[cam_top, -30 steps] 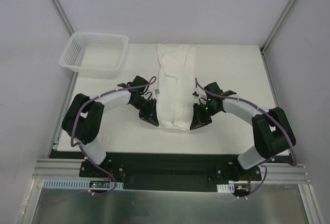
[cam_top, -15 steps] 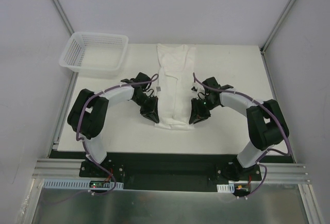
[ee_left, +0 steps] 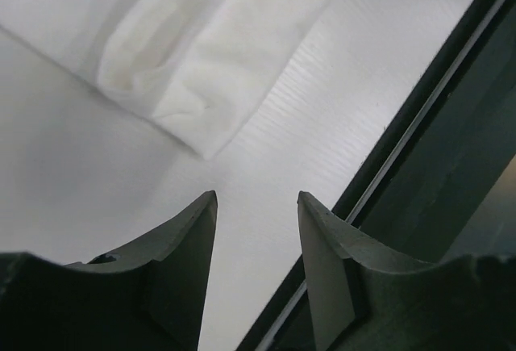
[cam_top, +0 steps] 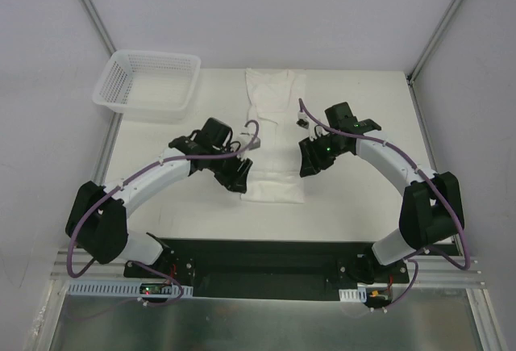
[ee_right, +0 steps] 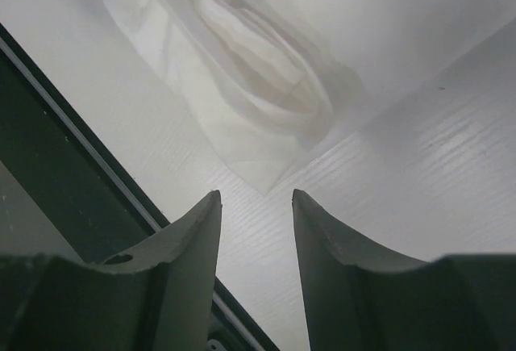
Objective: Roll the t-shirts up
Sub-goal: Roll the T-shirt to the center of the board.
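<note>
The t-shirt (cam_top: 272, 129) lies as a long folded strip in the middle of the table (cam_top: 363, 202). My left gripper (cam_top: 236, 175) and right gripper (cam_top: 310, 160) flank its near end, all 4 fingers spread apart, just off the cloth.

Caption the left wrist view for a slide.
Open left claw hovers above the table, near a folded corner of the t-shirt.

The top external view looks steeply down from above and behind the near edge of the counter (cam_top: 339, 206), taking in all of it. Both wrist views sit low and close, each facing a near corner of the t-shirt (cam_top: 272, 137), which all 3 share.
</note>
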`<control>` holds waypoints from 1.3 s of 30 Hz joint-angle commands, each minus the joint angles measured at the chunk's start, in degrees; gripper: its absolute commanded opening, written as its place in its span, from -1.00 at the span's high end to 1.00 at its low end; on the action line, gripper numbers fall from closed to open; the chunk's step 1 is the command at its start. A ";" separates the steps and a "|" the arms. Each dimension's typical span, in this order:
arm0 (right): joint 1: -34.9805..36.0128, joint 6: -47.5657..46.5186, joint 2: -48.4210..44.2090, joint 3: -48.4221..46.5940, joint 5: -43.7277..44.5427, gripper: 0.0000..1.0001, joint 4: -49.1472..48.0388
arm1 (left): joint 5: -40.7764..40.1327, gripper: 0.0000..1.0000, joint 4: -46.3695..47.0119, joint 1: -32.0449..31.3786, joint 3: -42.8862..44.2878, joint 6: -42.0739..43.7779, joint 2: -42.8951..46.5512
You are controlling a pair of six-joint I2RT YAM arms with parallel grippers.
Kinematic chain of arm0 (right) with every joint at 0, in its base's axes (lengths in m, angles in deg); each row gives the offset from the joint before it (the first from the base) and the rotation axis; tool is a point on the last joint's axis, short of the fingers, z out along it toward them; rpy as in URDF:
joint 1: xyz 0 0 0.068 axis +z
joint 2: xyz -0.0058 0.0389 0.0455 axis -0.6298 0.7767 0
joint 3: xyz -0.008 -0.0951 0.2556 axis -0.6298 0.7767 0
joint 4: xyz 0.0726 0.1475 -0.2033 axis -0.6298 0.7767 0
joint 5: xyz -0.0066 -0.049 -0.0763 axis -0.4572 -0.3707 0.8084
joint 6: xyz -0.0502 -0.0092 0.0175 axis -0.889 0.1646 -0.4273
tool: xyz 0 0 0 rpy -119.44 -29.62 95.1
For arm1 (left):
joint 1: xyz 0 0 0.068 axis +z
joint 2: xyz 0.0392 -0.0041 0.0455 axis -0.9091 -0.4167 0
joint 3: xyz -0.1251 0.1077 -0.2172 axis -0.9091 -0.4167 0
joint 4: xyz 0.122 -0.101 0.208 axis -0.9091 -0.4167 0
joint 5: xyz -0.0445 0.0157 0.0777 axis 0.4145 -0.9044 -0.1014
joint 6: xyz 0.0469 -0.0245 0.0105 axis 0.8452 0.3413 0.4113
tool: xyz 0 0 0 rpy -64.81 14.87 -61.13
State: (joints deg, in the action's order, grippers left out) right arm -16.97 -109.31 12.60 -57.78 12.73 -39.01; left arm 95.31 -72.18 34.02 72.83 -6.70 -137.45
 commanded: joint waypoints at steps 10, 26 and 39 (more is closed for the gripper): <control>-5.01 -1.05 5.77 -6.71 -6.19 0.10 2.19 | -7.22 -0.14 17.57 -15.66 -7.85 32.94 -0.96; -9.76 -4.56 -0.81 -3.55 -2.43 0.07 1.23 | -14.09 -0.08 22.59 -19.71 -12.50 44.90 -9.15; -5.99 -22.57 -22.87 12.97 5.05 0.03 -7.31 | -11.30 1.00 10.40 -20.42 -4.61 38.49 -14.50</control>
State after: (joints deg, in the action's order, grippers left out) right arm -24.75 -122.90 -4.19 -48.98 16.56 -44.43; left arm 79.45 -51.15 12.60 63.52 35.70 -148.79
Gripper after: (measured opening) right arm 0.483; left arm 0.027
